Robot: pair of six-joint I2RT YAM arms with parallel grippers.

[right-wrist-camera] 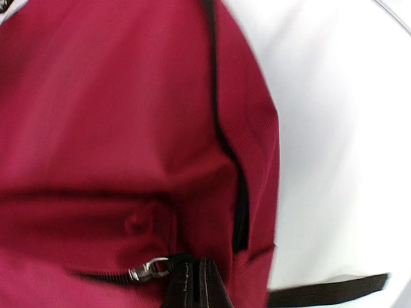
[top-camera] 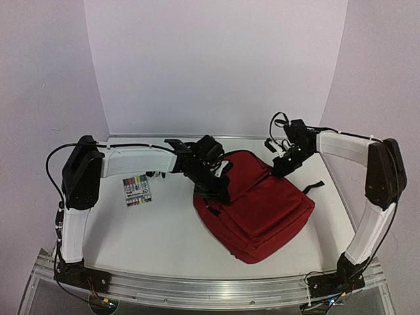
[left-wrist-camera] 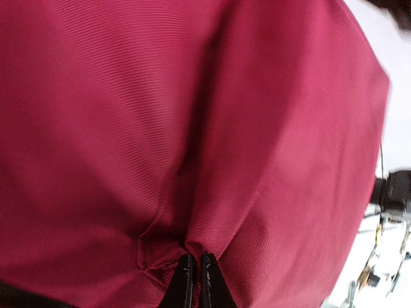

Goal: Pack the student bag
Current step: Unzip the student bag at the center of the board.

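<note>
The student bag (top-camera: 262,207), dark red, lies flat on the white table right of centre. My left gripper (top-camera: 213,191) is at the bag's upper left edge. In the left wrist view the student bag (left-wrist-camera: 192,128) fills the frame, and the left gripper (left-wrist-camera: 194,258) is shut, pinching a small fold of its red fabric. My right gripper (top-camera: 284,164) is at the bag's top right corner. In the right wrist view the right gripper (right-wrist-camera: 196,263) is shut on the black pull loop of a silver zip slider (right-wrist-camera: 148,269) on the student bag (right-wrist-camera: 115,115).
A pack of coloured markers (top-camera: 136,190) lies on the table left of the bag. A black strap (top-camera: 315,186) trails from the bag's right side, and that strap (right-wrist-camera: 327,290) also shows in the right wrist view. White walls close in the back and sides.
</note>
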